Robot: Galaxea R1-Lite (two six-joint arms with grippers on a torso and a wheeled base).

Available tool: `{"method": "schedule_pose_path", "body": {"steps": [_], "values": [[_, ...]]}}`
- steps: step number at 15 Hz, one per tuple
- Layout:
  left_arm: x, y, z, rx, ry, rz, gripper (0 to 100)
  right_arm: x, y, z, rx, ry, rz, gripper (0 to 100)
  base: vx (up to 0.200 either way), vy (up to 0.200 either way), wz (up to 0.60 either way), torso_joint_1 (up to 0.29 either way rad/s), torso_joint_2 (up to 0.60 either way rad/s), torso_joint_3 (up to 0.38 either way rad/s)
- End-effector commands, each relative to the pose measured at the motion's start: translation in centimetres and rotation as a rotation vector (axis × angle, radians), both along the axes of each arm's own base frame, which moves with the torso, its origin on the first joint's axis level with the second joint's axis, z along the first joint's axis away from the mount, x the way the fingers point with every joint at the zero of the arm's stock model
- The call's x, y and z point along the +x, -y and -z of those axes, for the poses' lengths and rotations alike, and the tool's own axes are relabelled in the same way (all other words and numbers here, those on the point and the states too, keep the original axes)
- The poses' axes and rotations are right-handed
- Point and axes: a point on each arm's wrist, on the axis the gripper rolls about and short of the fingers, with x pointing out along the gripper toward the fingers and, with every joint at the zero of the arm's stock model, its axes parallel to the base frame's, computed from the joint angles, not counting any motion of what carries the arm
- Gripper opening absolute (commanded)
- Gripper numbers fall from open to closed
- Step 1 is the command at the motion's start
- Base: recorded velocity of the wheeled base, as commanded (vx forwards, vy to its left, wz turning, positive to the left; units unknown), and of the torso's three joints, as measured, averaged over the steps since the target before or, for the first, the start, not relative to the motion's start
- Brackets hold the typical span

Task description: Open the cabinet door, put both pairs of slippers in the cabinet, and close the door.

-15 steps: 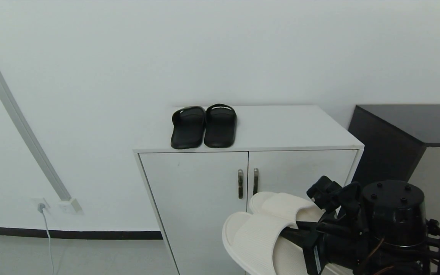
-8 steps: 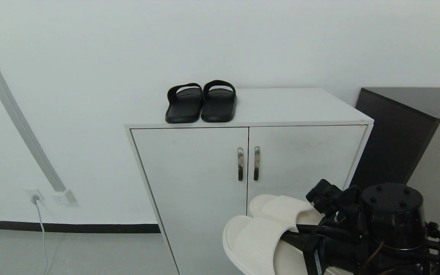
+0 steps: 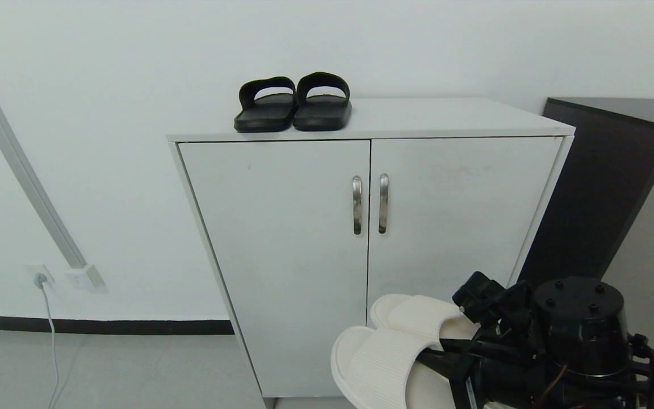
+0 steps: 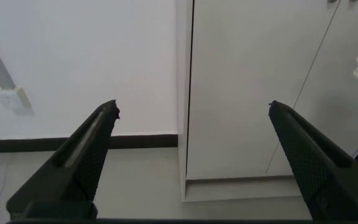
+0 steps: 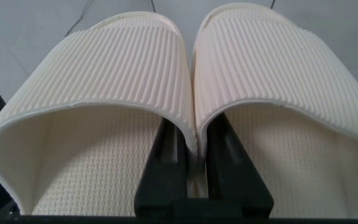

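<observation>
Two pairs here: the black rubber slide slippers point(image 3: 293, 105) sit side by side on top of the white two-door cabinet point(image 3: 281, 238), toward its left end. Both doors are shut, with the metal handles point(image 3: 356, 204) together in the middle. The right claw point(image 5: 194, 155) pinches the cream ribbed slippers point(image 3: 386, 358) by their touching inner strap walls, low before the right door. The left claw point(image 4: 191, 109) is spread wide, facing the cabinet's lower left corner.
</observation>
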Motion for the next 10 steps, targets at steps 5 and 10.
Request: {"method": "schedule_pose_path", "body": {"steps": [5, 10], "values": [[0.0, 0.0, 0.0, -0.006, 0.0, -0.003, 100, 0.0, 0.0, 0.4, -0.013, -0.012, -0.001, 0, 0.0, 0.0, 0.0, -0.009, 0.12, 0.104], [1.2, 0.1, -4.7, -0.009, -0.024, 0.111, 100, -0.1, 0.1, 1.1, -0.057, 0.013, -0.024, 0, 0.0, 0.0, 0.0, -0.008, 0.06, 0.063]]}}
